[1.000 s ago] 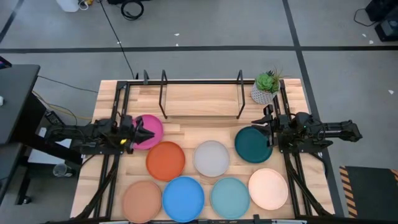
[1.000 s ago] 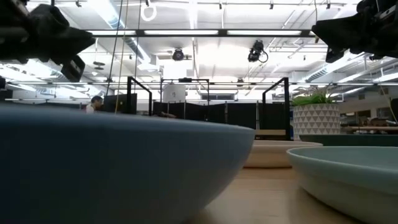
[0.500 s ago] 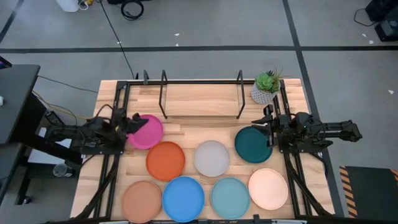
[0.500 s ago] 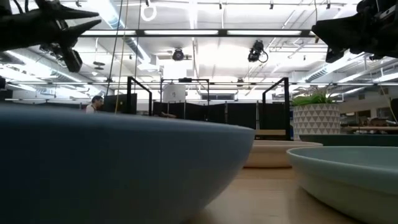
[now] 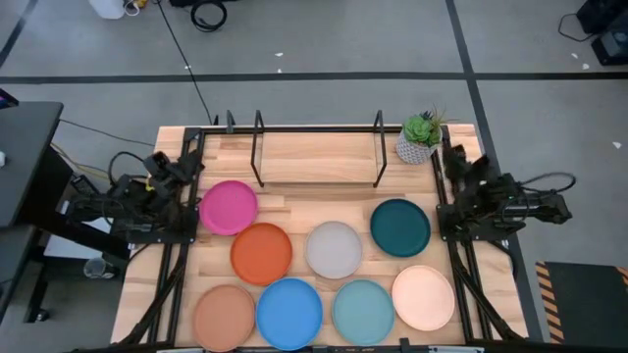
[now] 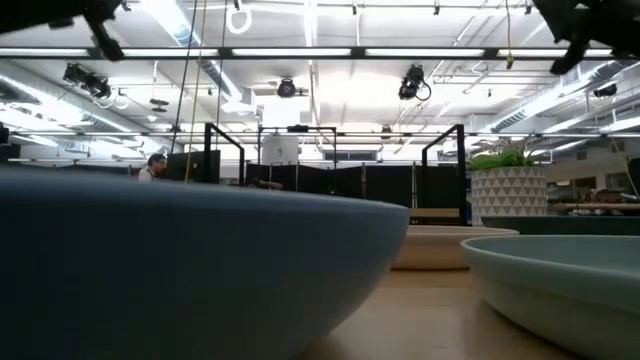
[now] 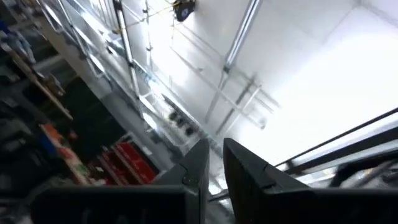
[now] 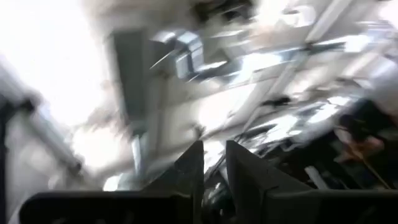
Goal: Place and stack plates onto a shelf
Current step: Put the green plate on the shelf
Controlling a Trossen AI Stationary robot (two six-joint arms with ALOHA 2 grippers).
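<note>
Eight plates lie flat on the table in the high view: magenta [image 5: 228, 207], orange [image 5: 261, 252], pale grey [image 5: 334, 249], dark teal [image 5: 400, 226], tan [image 5: 224, 316], blue [image 5: 289, 314], light teal [image 5: 363, 312] and cream [image 5: 423, 297]. The black rod shelf [image 5: 319, 152] stands at the far edge and holds nothing. My left gripper [image 5: 186, 162] [image 7: 214, 165] is drawn back at the table's left edge, tipped up toward the ceiling and slightly open. My right gripper [image 5: 453, 159] [image 8: 213, 165] is at the right edge, also tipped up and slightly open. Neither touches a plate.
A small potted green plant [image 5: 420, 137] stands at the far right corner beside the shelf. Bare wood shows between the shelf and the far row of plates. In the low view the blue plate [image 6: 150, 270] and the light teal plate [image 6: 560, 285] fill the foreground.
My left gripper has pulled away from the magenta plate toward the table's left and far edges and tipped upward. My right gripper has drawn back from the dark teal plate toward the right edge and tipped upward too. The plates have not moved.
</note>
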